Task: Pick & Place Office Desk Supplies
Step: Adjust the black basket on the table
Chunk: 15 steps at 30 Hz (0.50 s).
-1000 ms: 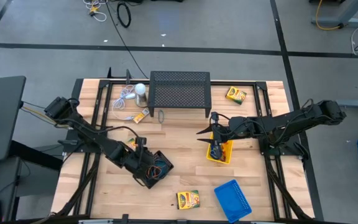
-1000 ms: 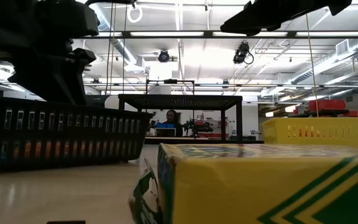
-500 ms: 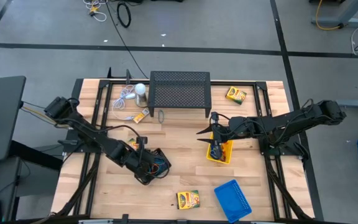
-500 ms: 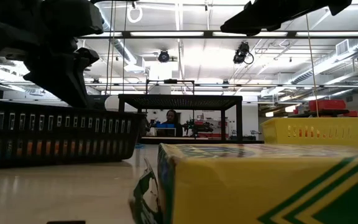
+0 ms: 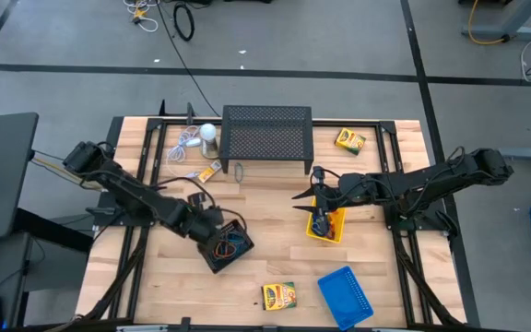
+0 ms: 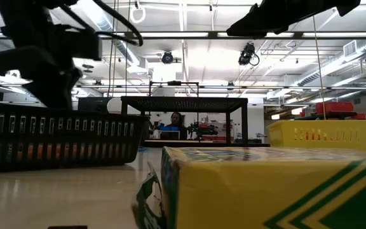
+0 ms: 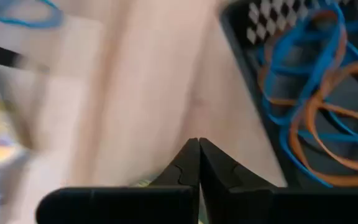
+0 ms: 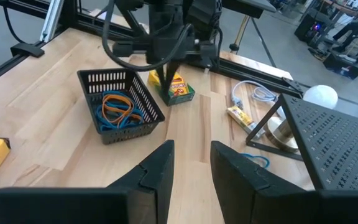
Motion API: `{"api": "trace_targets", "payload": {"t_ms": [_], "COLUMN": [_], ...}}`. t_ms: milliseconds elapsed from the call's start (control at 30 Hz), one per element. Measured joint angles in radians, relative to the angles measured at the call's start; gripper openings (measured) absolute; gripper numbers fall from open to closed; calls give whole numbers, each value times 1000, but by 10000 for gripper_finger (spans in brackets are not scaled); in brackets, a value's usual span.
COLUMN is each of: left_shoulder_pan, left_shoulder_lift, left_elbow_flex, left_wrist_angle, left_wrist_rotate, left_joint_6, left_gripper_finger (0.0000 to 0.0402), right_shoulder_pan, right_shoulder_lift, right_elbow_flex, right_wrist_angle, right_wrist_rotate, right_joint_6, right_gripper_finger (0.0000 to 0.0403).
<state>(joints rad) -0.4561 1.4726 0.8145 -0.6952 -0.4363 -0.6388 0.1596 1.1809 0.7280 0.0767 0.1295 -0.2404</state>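
Hovering our left gripper point(image 5: 194, 201) with fingers closed and empty just behind the black tray point(image 5: 225, 245) of rubber bands point(image 8: 118, 107), we should reopen squarely before the next pick; right gripper point(image 5: 318, 214) waits half-open.

I am seeing open counter point(image 5: 275, 207) running through the middle, between the black tray point(image 5: 224, 244) and the yellow tray point(image 5: 327, 224); a claw could pass there. The left claw point(image 5: 203, 214), jaws pressed together, is sitting at the black tray's 10 o'clock corner, just beside a crayon box point(image 8: 174, 86), so that side is crowding up. The large black mesh stand point(image 5: 266, 132) is blocking 12 o'clock of the counter, with the white round object point(image 5: 208, 132) and its cord at the stand's 9 o'clock. The right claw point(image 5: 318, 214) is hanging over the yellow tray's far edge. At 6 o'clock another crayon box point(image 5: 279, 295) and the blue tray point(image 5: 346, 294) are narrowing the front strip.
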Motion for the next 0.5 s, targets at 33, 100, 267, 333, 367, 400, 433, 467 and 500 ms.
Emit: {"api": "trace_targets", "payload": {"t_ms": [33,100,267,333,367,400,433,467,500], "left_shoulder_pan": [0,0,0,0,0,0,0,0,1], "left_shoulder_lift": [0,5,7,7,7,7,7,7,7], "left_elbow_flex": [-5,-11,-14,-14,-14,-14,-14,-14,-14], "left_wrist_angle": [6,39,126,146,157,172,189,207,230], "left_wrist_rotate": [25,70,207,230,241,251,255,254,255], "left_joint_6": [0,3,38,48,53,59,67,75,87], "left_gripper_finger": [2,2,2,2,1,1,1,1,1], "right_shoulder_pan": [0,0,0,0,0,0,0,0,0], "right_shoulder_lift": [0,0,0,0,0,0,0,0,0], "right_elbow_flex": [0,0,0,0,0,0,0,0,0], "right_wrist_angle": [0,0,-6,-7,-9,-10,-12,-15,-18], "right_wrist_rotate": [0,0,0,0,0,0,0,0,0], "right_joint_6": [0,0,0,0,0,0,0,0,0], "right_gripper_finger": [112,112,112,112,112,112,112,112,112]}}
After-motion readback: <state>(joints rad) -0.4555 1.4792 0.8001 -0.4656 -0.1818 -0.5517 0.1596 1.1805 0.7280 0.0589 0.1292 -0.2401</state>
